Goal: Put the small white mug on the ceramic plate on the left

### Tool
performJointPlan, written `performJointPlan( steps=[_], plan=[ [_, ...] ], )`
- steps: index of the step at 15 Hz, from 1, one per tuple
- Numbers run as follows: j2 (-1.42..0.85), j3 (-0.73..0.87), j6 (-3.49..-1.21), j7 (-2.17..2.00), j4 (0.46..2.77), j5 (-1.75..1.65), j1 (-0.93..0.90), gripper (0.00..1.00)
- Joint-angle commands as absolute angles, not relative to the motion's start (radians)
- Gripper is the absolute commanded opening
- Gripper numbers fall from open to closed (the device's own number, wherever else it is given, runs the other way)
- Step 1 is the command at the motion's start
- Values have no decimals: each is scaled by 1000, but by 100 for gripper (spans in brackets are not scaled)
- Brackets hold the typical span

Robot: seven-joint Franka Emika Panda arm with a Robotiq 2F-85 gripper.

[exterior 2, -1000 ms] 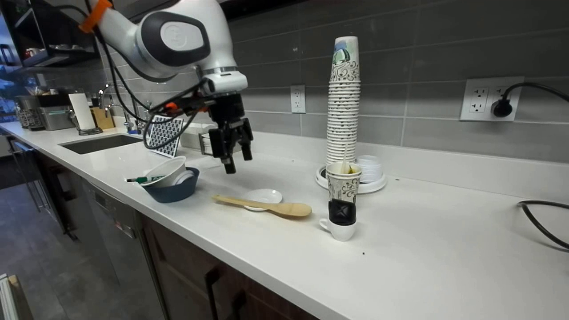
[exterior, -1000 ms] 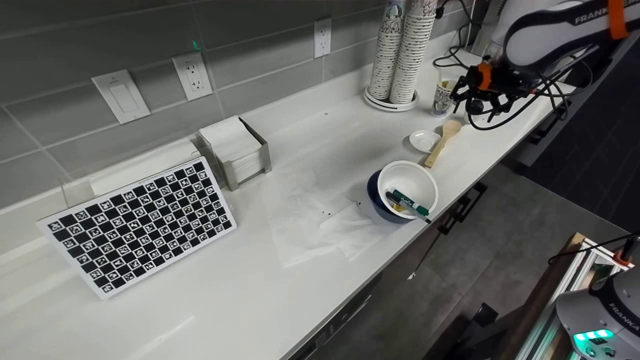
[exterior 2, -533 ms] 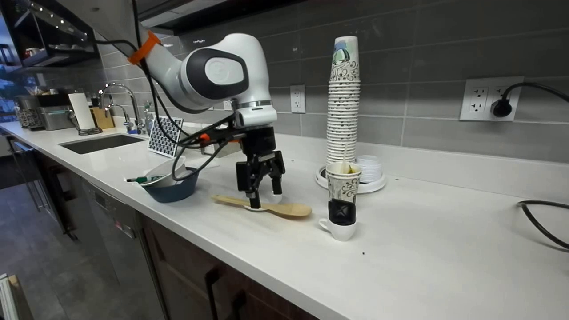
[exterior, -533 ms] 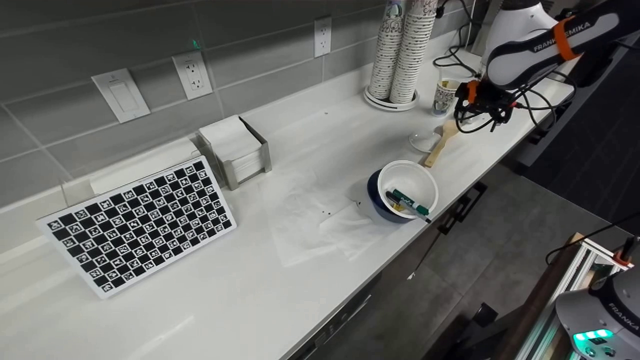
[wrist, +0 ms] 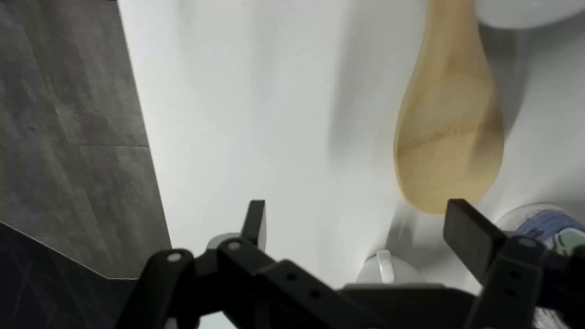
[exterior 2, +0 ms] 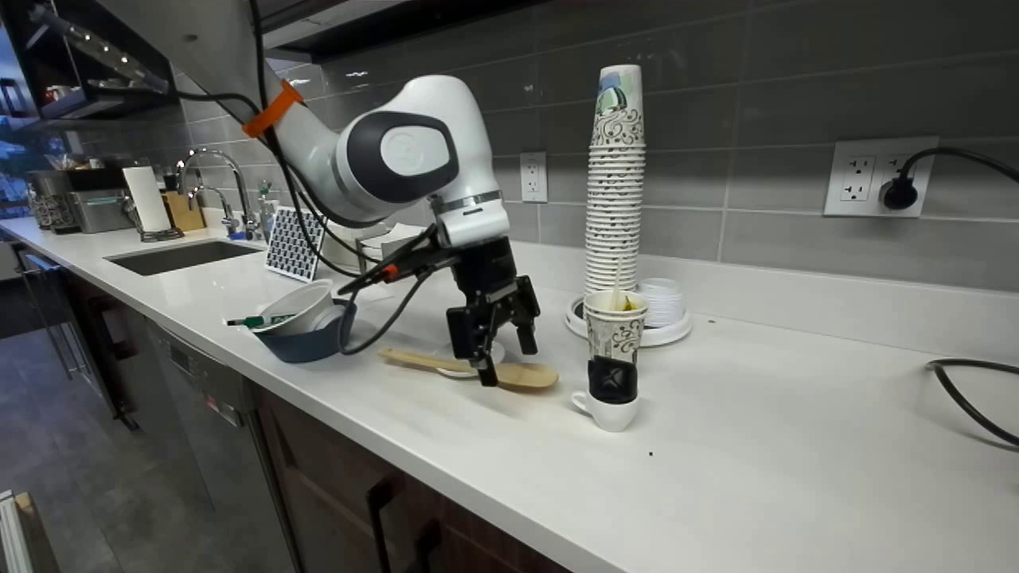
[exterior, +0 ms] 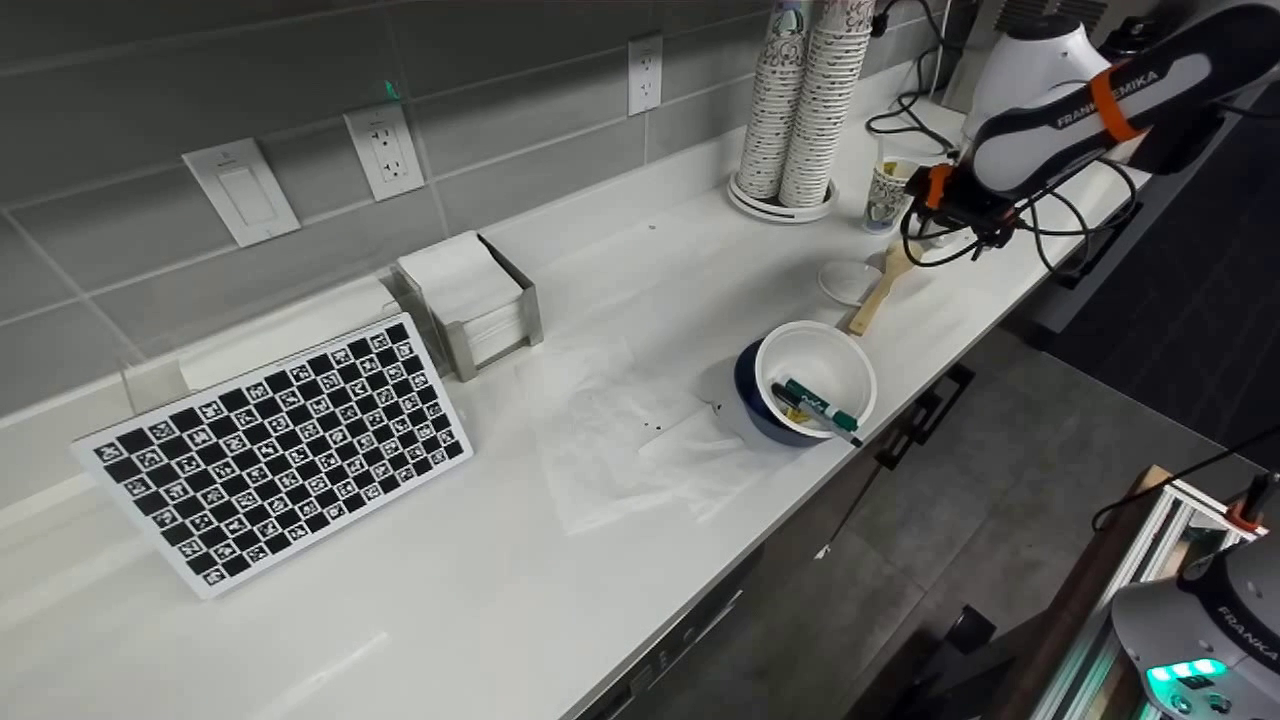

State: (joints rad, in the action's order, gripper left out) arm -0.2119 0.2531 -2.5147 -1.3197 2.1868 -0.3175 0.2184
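Observation:
The small white mug (exterior 2: pixel 611 415) stands upright on the counter, its handle toward the spoon side. A black object (exterior 2: pixel 612 380) shows at its top. In the wrist view the mug (wrist: pixel 397 270) is partly hidden by the gripper's body. The white ceramic plate (exterior: pixel 848 283) lies left of the mug in an exterior view, partly under the wooden spoon; its edge shows in the wrist view (wrist: pixel 530 13). My gripper (exterior 2: pixel 509 366) is open, empty and tilted, above the spoon's bowl between plate and mug. In the wrist view its fingertips (wrist: pixel 357 203) are wide apart.
The wooden spoon (exterior 2: pixel 529 376) lies across the plate's edge. A patterned paper cup (exterior 2: pixel 616 334) stands behind the mug, before tall cup stacks (exterior 2: pixel 614 207). A blue bowl (exterior 2: pixel 306 346) holds a tilted white bowl (exterior: pixel 815 350) with markers. The counter's front edge is near.
My gripper has come down and moved from above the plate's far side toward the mug, tilting a little in the last half second. The mug, plate and spoon have not moved.

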Motion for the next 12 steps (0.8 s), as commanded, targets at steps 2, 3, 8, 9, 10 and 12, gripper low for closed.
performJointPlan(
  steps=[2, 3, 8, 9, 10, 12],
  plan=[
    [-350, 346, -2634, -1398, 2104, -399, 170, 100],
    [-369, 363, -2640, -1390, 2092, -405, 159, 100],
    [-437, 433, -2633, -1374, 2019, -433, 91, 93],
    [-445, 443, -2627, -1375, 2007, -435, 77, 90],
    [-453, 450, -2621, -1374, 1997, -433, 68, 84],
    [-474, 463, -2604, -1371, 1978, -435, 53, 76]
  ],
)
